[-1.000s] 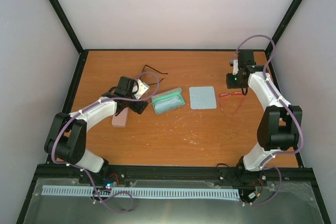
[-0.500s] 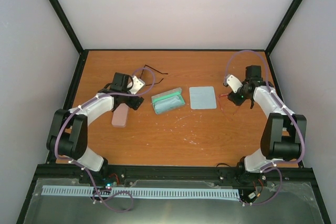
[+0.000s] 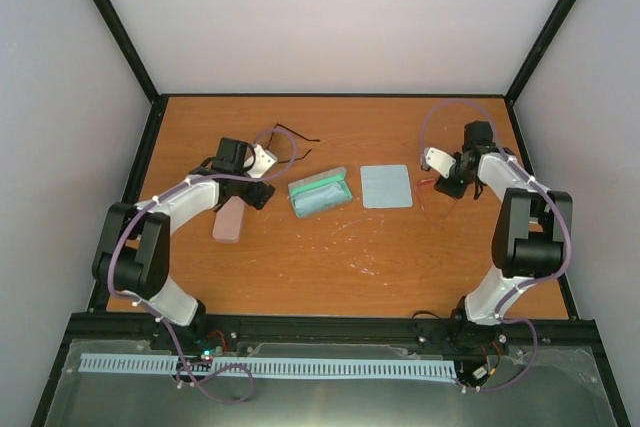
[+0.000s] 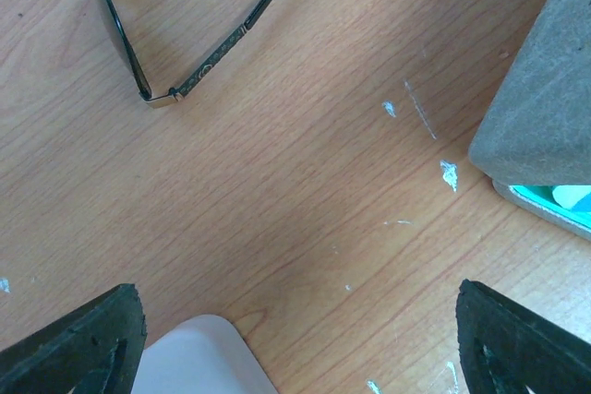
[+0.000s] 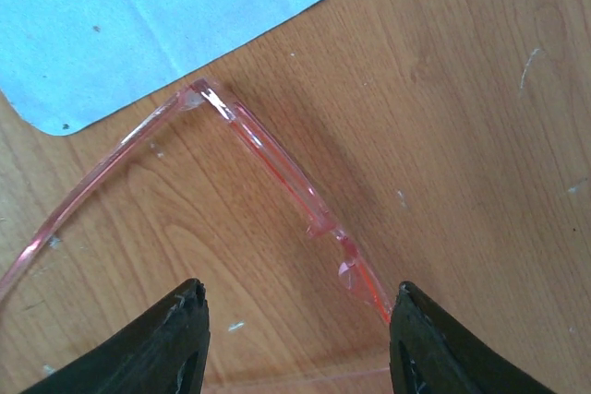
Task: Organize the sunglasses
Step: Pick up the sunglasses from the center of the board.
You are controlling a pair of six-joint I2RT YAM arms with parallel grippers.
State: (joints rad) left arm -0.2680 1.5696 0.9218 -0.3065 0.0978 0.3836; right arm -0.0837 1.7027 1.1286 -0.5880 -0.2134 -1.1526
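Left gripper (image 4: 295,325) is released: jaws spread wide, nothing clamped, bare wood seen between them. The sunglasses (image 4: 125,39) are lying on the table (image 4: 305,182) ahead of the fingertips, toward the left finger's side and well apart from both fingers. Only 1 hinge corner and 1 slim arm are caught by the left wrist view; the full black outline is given only by the top view.

The grey case (image 4: 540,99) is seen ahead of the right finger, with a teal strip at its near edge. That it lies open is made out only from above. A corner of the pink case (image 4: 199,357) is seen just beside the left finger, between the jaws.

Right gripper (image 5: 295,320) is also released, fingers apart and nothing pinched. The pink translucent glasses (image 5: 268,163) are laid flat on the wood, 1 end of the frame reaching in between the fingers, close to the right finger — contact cannot be told. The light-blue cloth (image 5: 157,16) is ahead, toward the left finger, with the frame's hinge corner at its edge. From above, this frame is reduced to a thin red line beside the gripper.
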